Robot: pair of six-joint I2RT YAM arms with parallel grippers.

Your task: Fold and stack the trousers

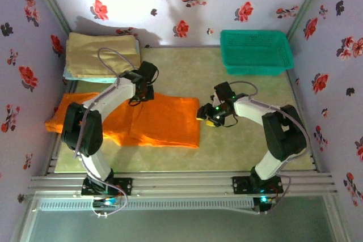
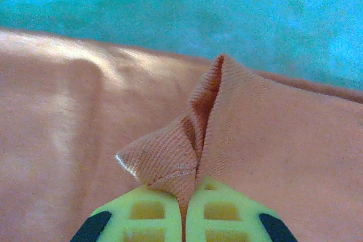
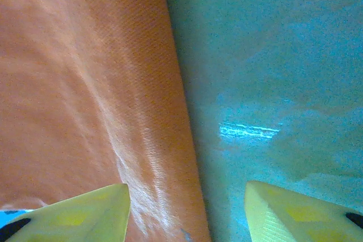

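Desk has walls on three sides, and the bare mat is mostly right of and in front of the cloth. Trousers lie flat across the left-centre and already look folded to a broad band, with the left end reaching the left wall. Tan folded cloth sits far-left, just behind the trousers; green basket is far-right, well apart. Left claw is at the far long edge, clamped on a small pinch of orange cloth that is tented up between the pads. Right claw is parted and empty, low over the trousers' right end, one finger above cloth and one above mat. Likely step: fold across. The right claw should probably get a bite on that end before any lift, then both raise evenly so the layers don't slide. The pinch looks thin and may hold the top layer only. Sweeping toward the near side or leftward should keep clear of the basket and the tan pile.
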